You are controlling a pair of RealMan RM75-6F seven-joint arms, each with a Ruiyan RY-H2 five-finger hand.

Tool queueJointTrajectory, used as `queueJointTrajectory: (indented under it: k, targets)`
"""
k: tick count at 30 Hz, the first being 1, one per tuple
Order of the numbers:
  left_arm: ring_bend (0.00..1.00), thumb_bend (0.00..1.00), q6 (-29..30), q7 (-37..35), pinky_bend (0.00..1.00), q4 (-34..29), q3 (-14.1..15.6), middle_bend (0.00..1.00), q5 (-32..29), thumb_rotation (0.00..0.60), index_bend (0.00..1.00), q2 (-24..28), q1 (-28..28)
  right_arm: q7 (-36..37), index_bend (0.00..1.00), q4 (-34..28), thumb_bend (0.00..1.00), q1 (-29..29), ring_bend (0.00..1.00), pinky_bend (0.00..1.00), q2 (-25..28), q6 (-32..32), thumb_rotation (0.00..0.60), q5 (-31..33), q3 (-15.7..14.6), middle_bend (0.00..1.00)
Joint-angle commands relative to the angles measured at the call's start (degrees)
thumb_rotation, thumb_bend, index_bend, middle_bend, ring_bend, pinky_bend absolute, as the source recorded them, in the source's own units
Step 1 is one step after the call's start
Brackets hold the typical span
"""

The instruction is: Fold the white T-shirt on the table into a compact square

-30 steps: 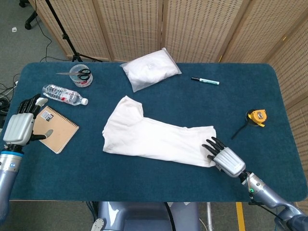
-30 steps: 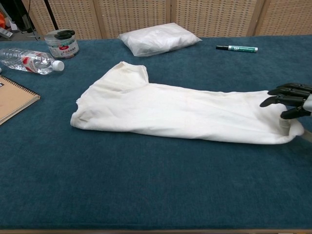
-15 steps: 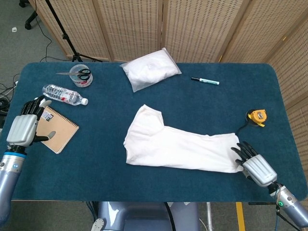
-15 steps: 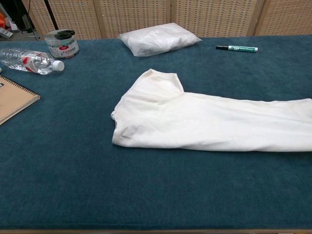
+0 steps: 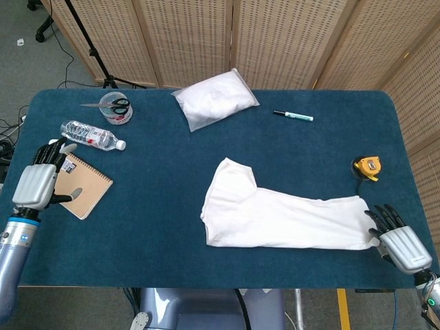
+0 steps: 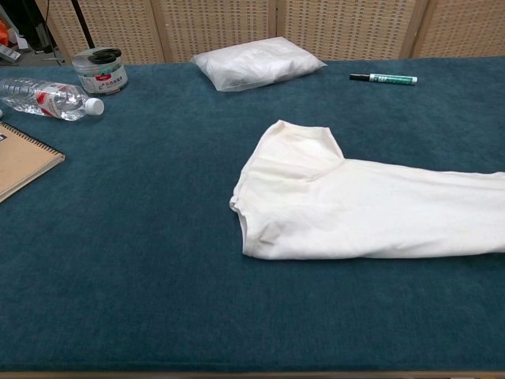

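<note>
- Head view: we see the limp white cotton T-shirt point(image 5: 285, 216) lying long on the blue table's point(image 5: 172, 220) right half; right hand point(image 5: 399, 242) grips its end, left hand point(image 5: 38, 182) wide open, holding nothing.
- Chest view: light, soft, wrinkle-prone; we would take its free sleeve end.

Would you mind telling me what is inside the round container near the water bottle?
In the head view, scissors lie in the open top of the round container, black handles inside and blades sticking out over its rim. Anything beneath them cannot be seen.

Head view looks steeply down; chest view sits low, nearer; both share the table point(image 5: 158, 227).
</note>
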Motion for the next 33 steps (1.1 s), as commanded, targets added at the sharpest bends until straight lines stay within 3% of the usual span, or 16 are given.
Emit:
queueJointTrajectory:
  k: [1, 13, 19, 26, 33]
  targets:
    - [0.0, 0.2, 0.08, 0.07, 0.0, -0.04, -0.01, 0.0, -0.01, 0.6, 0.0, 0.0, 0.01, 1.76, 0.7, 1.71, 0.62, -1.02, 0.0, 0.0, 0.17, -0.5, 0.6, 1.42, 1.1, 0.15]
    - [0.0, 0.2, 0.02, -0.04, 0.0, -0.09, -0.02, 0.0, -0.07, 0.6, 0.0, 0.09, 0.04, 5.48, 0.7, 7.73, 0.62, -2.91, 0.0, 0.0, -0.04, -3.87, 0.6, 3.31, 2.28, 0.15]
    - [0.0, 0.2, 0.03, -0.15, 0.0, -0.26, 0.09, 0.0, 0.2, 0.6, 0.0, 0.15, 0.08, 5.93, 0.7, 7.09, 0.62, -2.13, 0.0, 0.0, -0.3, -1.74, 0.6, 2.02, 2.8, 0.15]
    - [0.0, 0.2, -0.11, -0.33, 0.0, -0.55, 0.24, 0.0, 0.54, 0.6, 0.0, 0.29, 0.07, 1.71, 0.7, -2.09, 0.62, 3.4, 0.0, 0.0, 1.03, 2.5, 0.6, -3.28, 3.08, 0.15]
    - [0.0, 0.2, -0.11, -1.18, 0.0, -0.77, 0.26, 0.0, 0.78, 0.6, 0.0, 0.73, 0.26, -8.44, 0.71, -17.31, 0.62, 11.58, 0.0, 0.0, 2.34, -1.33, 0.6, -8.78, 3.88, 0.15]
